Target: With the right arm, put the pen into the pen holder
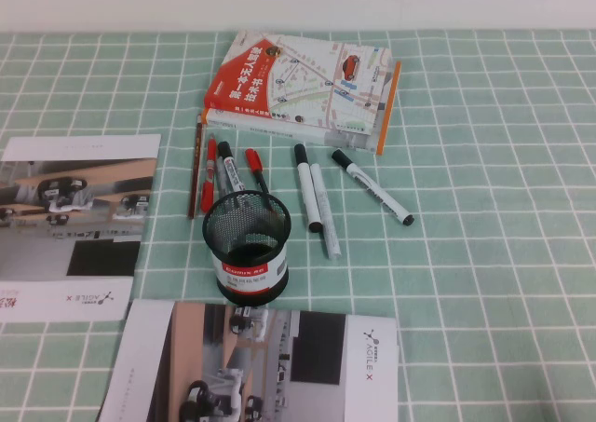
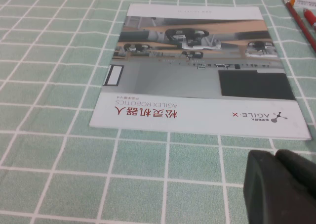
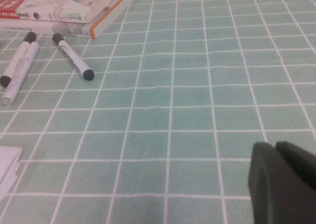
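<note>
The pen (image 1: 373, 188), a slim white marker with a black cap and black end tip, lies on the checked cloth right of the other markers; it also shows in the right wrist view (image 3: 72, 62). The pen holder (image 1: 248, 249), a black mesh cup with a white label, stands upright in front of the markers. My right gripper (image 3: 275, 149) is shut and empty, low over bare cloth well apart from the pen. My left gripper (image 2: 275, 157) is shut and empty, just off the edge of a brochure (image 2: 197, 70). Neither arm shows in the high view.
A thicker black-capped marker (image 1: 307, 185), a pale marker (image 1: 325, 212), red-capped markers (image 1: 209, 175) and a brown pencil (image 1: 196, 169) lie behind the holder. A stack of books (image 1: 303, 89) lies at the back. Brochures lie at left (image 1: 74, 226) and front (image 1: 251, 366).
</note>
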Action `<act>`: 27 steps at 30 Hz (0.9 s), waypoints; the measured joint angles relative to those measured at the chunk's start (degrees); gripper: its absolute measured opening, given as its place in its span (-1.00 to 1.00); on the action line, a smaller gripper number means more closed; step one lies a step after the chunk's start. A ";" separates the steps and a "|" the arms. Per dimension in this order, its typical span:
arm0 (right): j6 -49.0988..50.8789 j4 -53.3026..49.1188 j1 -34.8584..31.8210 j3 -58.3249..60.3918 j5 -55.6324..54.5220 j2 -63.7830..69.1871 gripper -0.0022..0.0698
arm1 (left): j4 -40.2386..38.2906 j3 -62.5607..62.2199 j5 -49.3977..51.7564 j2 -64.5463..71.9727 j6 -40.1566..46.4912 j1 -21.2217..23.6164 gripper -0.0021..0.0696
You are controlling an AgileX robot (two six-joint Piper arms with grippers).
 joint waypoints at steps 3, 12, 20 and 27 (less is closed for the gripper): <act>0.00 0.00 0.00 0.00 0.00 0.00 -1.00 | 0.00 0.00 0.00 0.00 0.00 0.00 -0.95; 0.00 -1.63 0.00 0.00 -1.76 0.00 -1.00 | 0.00 0.00 0.00 0.00 0.00 0.00 -0.95; 0.00 -1.73 0.00 0.00 -3.60 0.00 -1.00 | 0.00 0.00 0.00 0.00 0.00 0.00 -0.95; 0.00 3.80 0.00 0.00 -5.60 0.00 -1.00 | 0.00 0.00 0.00 0.00 0.00 0.00 -0.95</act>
